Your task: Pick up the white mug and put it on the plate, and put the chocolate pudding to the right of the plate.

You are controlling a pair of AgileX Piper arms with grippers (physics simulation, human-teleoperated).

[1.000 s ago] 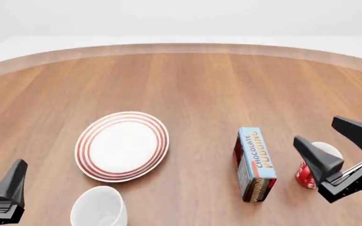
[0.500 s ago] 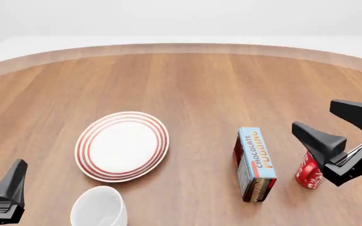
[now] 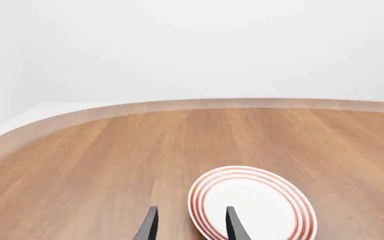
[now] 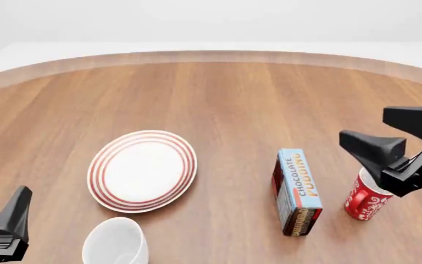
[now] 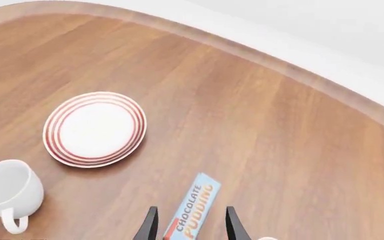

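Surface (image 4: 218, 93): brown wood with a curved far edge; all the things are carried on it.
Plate (image 4: 142, 170): laid flat left of centre, bare on top.
White mug (image 4: 116, 243): seen upright at the near edge in the front view, just nearer than the plate, apart from it; its handle is shown pointing toward the near edge in the right wrist view.
Chocolate pudding (image 4: 298, 192): laid lengthwise, to the right of the plate and well apart from it.
Red mug (image 4: 366, 197): upright, just right of the box, partly covered by the right arm.
Right gripper (image 4: 394, 135): fingers spread, nothing between them; held above the red mug, right of the pudding.
Left gripper (image 3: 188, 227): fingers spread and bare; left of the white mug at the near edge, apart from it.
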